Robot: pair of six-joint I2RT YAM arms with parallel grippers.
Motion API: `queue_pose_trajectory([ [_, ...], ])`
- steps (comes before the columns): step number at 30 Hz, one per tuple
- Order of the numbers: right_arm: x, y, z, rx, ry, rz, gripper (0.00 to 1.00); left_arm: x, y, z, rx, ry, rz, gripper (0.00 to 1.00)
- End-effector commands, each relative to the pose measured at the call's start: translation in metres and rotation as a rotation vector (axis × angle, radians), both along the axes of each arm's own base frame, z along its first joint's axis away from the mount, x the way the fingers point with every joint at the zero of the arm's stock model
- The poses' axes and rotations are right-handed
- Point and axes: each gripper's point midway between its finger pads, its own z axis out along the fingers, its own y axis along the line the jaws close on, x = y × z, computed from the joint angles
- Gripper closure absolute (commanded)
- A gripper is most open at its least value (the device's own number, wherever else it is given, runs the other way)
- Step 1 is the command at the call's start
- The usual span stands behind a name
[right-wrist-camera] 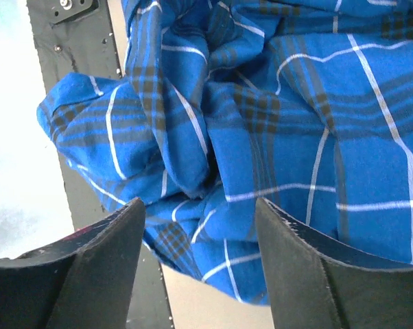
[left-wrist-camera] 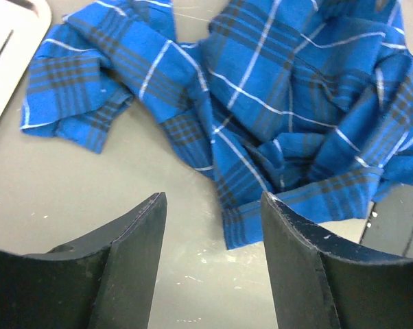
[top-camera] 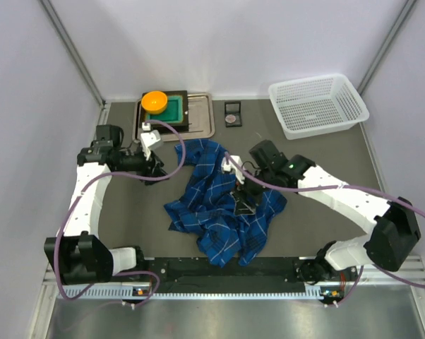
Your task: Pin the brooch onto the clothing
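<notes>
Blue plaid shirt (top-camera: 223,212): crumpled mid-frame, nothing pinned yet.
Brooch (top-camera: 232,120): upper middle, untouched.
Left hand (left-wrist-camera: 213,199): spread, empty.
Right hand (right-wrist-camera: 199,202): spread over the cloth.

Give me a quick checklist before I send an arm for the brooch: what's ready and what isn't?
1. Left gripper open and empty: ok.
2. Right gripper open and empty: ok.
3. Brooch in plain sight, nothing on it: ok; it lies at the far side, between the tray and the basket.
4. Shirt spread flat for pinning: not ok, it is crumpled in a heap.
5. Pinning spot on the shirt front exposed: cannot tell, folds hide it.
</notes>
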Motion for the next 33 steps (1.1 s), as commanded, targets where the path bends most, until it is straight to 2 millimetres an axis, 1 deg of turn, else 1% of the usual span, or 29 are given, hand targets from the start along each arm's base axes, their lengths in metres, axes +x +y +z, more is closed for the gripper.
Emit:
queue_pose_trajectory([
  [1,0.01,0.028,0.003,0.027,-0.132,0.019,0.43,0.016,0.005,0.015,-0.12,-0.057,0.049,0.38],
  [3,0.007,0.033,0.002,0.025,-0.146,0.036,0.53,0.017,0.015,0.007,-0.135,-0.031,0.09,0.38],
  [4,0.004,0.037,0.001,0.018,-0.151,0.051,0.6,0.017,0.018,0.005,-0.137,-0.026,0.098,0.38],
  [6,0.003,0.038,-0.002,0.008,-0.148,0.053,0.64,0.017,0.025,0.001,-0.145,-0.013,0.122,0.38],
  [11,-0.012,0.039,-0.011,-0.001,-0.113,0.092,0.67,0.018,0.033,-0.004,-0.149,-0.007,0.138,0.38],
  [14,-0.023,0.038,-0.015,0.002,-0.09,0.117,0.65,0.018,0.037,-0.01,-0.14,0.006,0.142,0.38],
  [17,-0.025,0.034,-0.024,-0.031,-0.104,0.12,0.6,0.018,0.039,-0.016,-0.132,0.019,0.145,0.38],
  [18,-0.024,0.034,-0.029,-0.048,-0.11,0.115,0.57,0.019,0.039,-0.017,-0.132,0.023,0.146,0.37],
  [19,-0.023,0.034,-0.032,-0.06,-0.111,0.109,0.56,0.018,0.039,-0.018,-0.134,0.027,0.145,0.37],
  [20,-0.021,0.034,-0.035,-0.07,-0.117,0.105,0.56,0.017,0.039,-0.019,-0.135,0.027,0.141,0.37],
  [21,-0.014,0.033,-0.04,-0.094,-0.135,0.081,0.57,0.016,0.038,-0.02,-0.135,0.028,0.136,0.37],
  [22,-0.01,0.033,-0.042,-0.106,-0.145,0.067,0.58,0.016,0.038,-0.022,-0.133,0.028,0.132,0.36],
  [23,-0.006,0.034,-0.043,-0.117,-0.152,0.053,0.59,0.014,0.039,-0.025,-0.131,0.041,0.135,0.36],
  [24,0.0,0.032,-0.045,-0.137,-0.171,0.026,0.7,0.013,0.039,-0.026,-0.127,0.048,0.136,0.36],
  [25,0.006,0.032,-0.043,-0.148,-0.181,0.002,0.83,0.012,0.04,-0.028,-0.118,0.042,0.129,0.36],
  [26,0.009,0.031,-0.039,-0.154,-0.183,-0.031,0.99,0.008,0.04,-0.032,-0.105,0.056,0.126,0.36],
  [27,0.016,0.027,-0.034,-0.169,-0.218,-0.064,1.0,0.007,0.041,-0.033,-0.092,0.048,0.117,0.36],
  [28,0.017,0.022,-0.019,-0.158,-0.25,-0.081,1.0,0.007,0.042,-0.034,-0.072,0.018,0.097,0.36],
  [29,0.021,0.017,-0.01,-0.157,-0.298,-0.078,1.0,0.006,0.043,-0.035,-0.062,0.009,0.091,0.36],
  [31,0.039,-0.003,0.014,-0.168,-0.413,-0.145,1.0,0.007,0.043,-0.03,-0.046,-0.054,0.054,0.37],
  [32,0.044,-0.016,0.04,-0.136,-0.488,-0.162,1.0,0.007,0.042,-0.028,-0.047,-0.079,0.034,0.37],
  [33,0.054,-0.028,0.055,-0.136,-0.547,-0.206,1.0,0.004,0.038,-0.026,-0.06,-0.089,0.009,0.36],
])
